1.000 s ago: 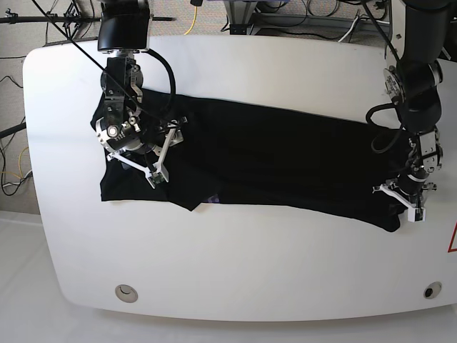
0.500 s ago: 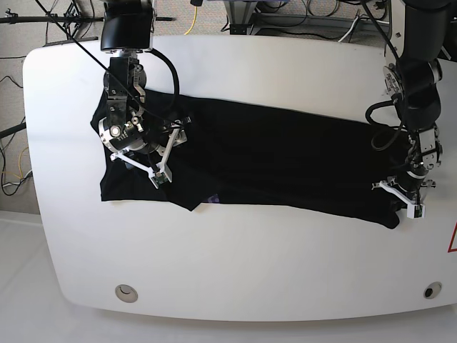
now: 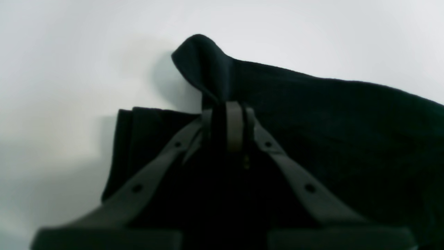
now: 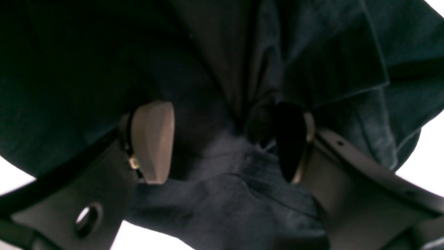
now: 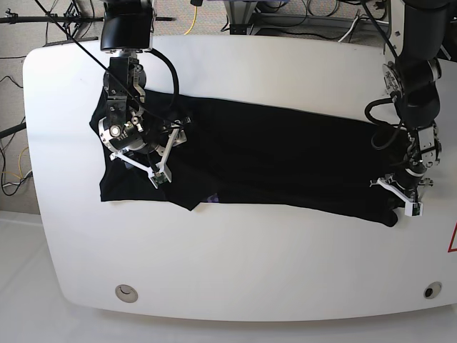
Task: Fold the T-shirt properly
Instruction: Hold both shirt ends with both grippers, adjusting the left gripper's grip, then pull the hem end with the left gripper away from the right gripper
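Observation:
The black T-shirt (image 5: 285,157) lies spread lengthwise over the white table (image 5: 235,250). At its right end, near the front corner, my left gripper (image 5: 402,202) is shut on a pinch of the cloth. In the left wrist view the left gripper (image 3: 230,121) has its fingers pressed together on the T-shirt (image 3: 329,132), and a peak of cloth stands above them. My right gripper (image 5: 166,153) hovers open over the shirt's left end. In the right wrist view the right gripper (image 4: 222,142) has its pads wide apart over the wrinkled T-shirt (image 4: 225,194).
Two small round holes (image 5: 126,291) (image 5: 428,291) sit near the table's front edge. Cables and stands (image 5: 285,14) crowd the floor behind the far edge. A red mark (image 5: 453,239) shows at the right border.
The left gripper has shut on the shirt's right corner and shifted slightly up and to the left. The right arm has crept a little to the right, still open.

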You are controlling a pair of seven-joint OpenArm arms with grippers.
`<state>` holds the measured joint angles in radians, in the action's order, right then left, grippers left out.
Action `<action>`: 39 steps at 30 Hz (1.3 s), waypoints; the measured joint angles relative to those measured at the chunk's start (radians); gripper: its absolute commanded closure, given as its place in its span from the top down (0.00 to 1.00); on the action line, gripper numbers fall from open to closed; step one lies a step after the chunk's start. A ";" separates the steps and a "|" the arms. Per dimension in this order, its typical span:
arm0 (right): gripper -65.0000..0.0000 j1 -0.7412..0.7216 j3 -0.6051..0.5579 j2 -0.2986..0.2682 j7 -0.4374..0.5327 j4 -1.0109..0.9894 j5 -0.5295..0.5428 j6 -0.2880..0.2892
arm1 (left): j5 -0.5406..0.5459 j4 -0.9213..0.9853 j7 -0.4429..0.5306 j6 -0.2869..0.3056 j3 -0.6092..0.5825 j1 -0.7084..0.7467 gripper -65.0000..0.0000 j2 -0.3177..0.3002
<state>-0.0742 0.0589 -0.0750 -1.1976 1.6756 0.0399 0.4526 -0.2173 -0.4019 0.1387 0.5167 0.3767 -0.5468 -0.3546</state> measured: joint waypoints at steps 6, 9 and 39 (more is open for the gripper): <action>0.67 0.000 0.000 0.000 0.000 0.000 0.000 0.000 | -0.002 -0.118 -0.006 0.008 0.000 0.035 0.04 0.002; 0.67 0.000 0.000 0.000 0.000 -0.006 0.000 0.000 | 0.000 -0.195 -0.004 0.007 0.001 0.063 0.04 0.006; 0.67 -0.003 0.000 0.022 0.000 -0.048 -0.008 0.000 | -0.008 -0.520 -0.108 0.063 0.001 0.220 0.04 0.046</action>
<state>-0.0776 0.0589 -0.0532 -1.1973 1.6276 0.0322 0.4522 -0.2249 -0.9218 0.0307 0.5797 0.3775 -0.3267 -0.3084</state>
